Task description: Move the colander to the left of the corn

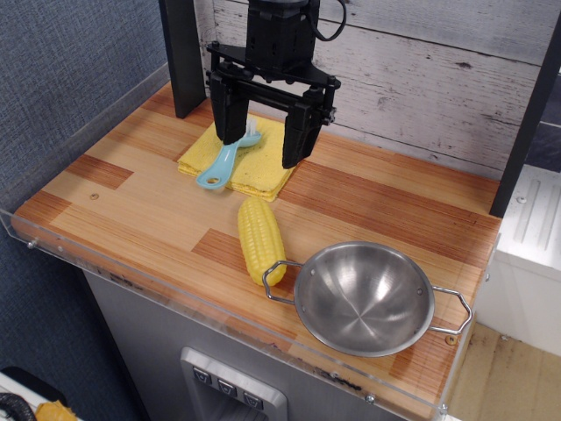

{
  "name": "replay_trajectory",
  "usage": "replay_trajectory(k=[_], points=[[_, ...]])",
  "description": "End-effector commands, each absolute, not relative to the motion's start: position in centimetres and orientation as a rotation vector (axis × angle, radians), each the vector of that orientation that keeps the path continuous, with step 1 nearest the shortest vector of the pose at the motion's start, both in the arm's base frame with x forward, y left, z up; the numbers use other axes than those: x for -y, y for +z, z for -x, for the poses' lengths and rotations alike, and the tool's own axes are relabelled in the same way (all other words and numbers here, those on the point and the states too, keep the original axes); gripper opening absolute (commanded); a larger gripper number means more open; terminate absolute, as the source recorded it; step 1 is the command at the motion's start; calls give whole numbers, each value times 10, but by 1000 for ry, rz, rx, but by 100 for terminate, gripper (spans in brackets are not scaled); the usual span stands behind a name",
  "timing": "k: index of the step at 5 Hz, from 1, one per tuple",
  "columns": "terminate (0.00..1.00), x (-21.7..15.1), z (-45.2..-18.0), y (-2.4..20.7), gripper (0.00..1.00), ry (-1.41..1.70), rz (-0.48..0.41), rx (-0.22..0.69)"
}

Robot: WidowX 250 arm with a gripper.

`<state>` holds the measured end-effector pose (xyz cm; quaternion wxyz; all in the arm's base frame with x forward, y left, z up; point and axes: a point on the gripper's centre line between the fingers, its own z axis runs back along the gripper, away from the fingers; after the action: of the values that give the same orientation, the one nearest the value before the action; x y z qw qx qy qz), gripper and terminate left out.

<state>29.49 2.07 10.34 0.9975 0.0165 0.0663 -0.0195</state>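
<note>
Black gripper (pixel 260 145) spread empty at 12 o'clock over yellow cloth (pixel 241 160); round steel colander (pixel 365 298) at 4 o'clock, touching yellow plastic corn (pixel 260 239); approach pending, next grasp rim.

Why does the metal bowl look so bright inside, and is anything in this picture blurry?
In the only view, observation.image, the colander mirrors overhead light as pale glare; the corn and the gripper look sharp, and soft shadows fall on the yellow cloth.

One colander (pixel 365 298), one corn (pixel 260 239), one yellow cloth (pixel 263 171), and one blue brush (pixel 226 162) sit on the table (pixel 131 189).
</note>
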Motion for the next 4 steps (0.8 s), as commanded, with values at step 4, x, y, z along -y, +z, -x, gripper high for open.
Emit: replay_trajectory(k=[4], points=[[0,27,-262,65,100,-304,-28,-113]])
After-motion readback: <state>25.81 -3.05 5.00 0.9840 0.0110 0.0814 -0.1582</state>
